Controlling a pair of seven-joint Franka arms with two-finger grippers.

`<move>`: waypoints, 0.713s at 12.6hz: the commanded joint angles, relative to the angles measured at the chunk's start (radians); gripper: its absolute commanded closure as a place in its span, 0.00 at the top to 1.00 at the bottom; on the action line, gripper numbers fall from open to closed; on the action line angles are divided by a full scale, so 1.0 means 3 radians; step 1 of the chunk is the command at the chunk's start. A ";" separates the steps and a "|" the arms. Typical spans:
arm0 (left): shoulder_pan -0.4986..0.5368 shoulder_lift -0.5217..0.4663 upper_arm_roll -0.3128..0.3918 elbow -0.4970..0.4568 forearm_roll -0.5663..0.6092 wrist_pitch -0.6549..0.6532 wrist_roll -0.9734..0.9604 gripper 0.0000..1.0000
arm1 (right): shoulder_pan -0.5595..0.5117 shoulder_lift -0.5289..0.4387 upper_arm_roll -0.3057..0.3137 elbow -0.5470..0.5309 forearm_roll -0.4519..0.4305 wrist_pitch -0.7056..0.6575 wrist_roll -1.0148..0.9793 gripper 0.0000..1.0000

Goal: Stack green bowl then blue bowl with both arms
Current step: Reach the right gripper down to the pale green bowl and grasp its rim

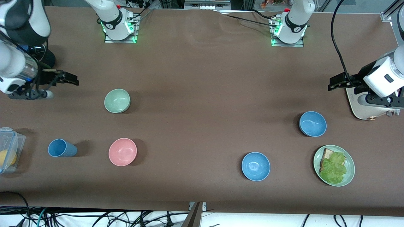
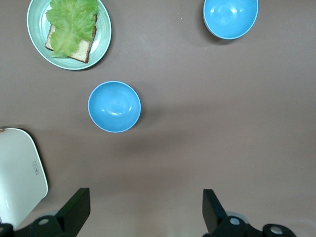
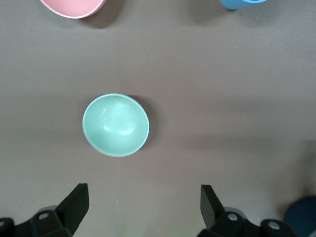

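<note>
The pale green bowl (image 1: 117, 100) (image 3: 116, 125) stands upright and empty toward the right arm's end of the table. My right gripper (image 1: 74, 80) (image 3: 143, 194) hangs open over bare table beside it, holding nothing. The muted blue bowl (image 1: 312, 124) (image 2: 114, 106) stands empty toward the left arm's end. My left gripper (image 1: 332, 84) (image 2: 145, 197) is open and empty, over the table at the edge of a white flat object (image 1: 359, 108) (image 2: 19, 173). Both grippers are well apart from the bowls.
A brighter blue bowl (image 1: 255, 166) (image 2: 230, 18) and a green plate (image 1: 349, 171) (image 2: 101, 42) with bread and lettuce lie nearer the front camera. A pink bowl (image 1: 122, 151) (image 3: 74, 7), an upright blue cup (image 1: 62, 148) and a clear container (image 1: 8, 151) lie toward the right arm's end.
</note>
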 commanded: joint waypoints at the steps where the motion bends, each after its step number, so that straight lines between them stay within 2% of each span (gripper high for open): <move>1: -0.0011 0.0018 0.0009 0.0054 0.0048 -0.0046 0.0037 1.00 | -0.0004 0.0146 0.0022 -0.0401 -0.0021 0.0522 0.0002 0.99; 6: -0.0011 0.0018 0.0009 0.0054 0.0043 -0.0046 0.0037 1.00 | 0.0011 0.0820 0.0043 -0.0504 -0.0011 0.1019 -0.0049 0.99; 9: -0.0006 0.0018 0.0009 0.0054 0.0043 -0.0046 0.0037 1.00 | 0.0011 0.0903 0.0079 -0.0876 0.0005 0.1590 -0.0065 0.93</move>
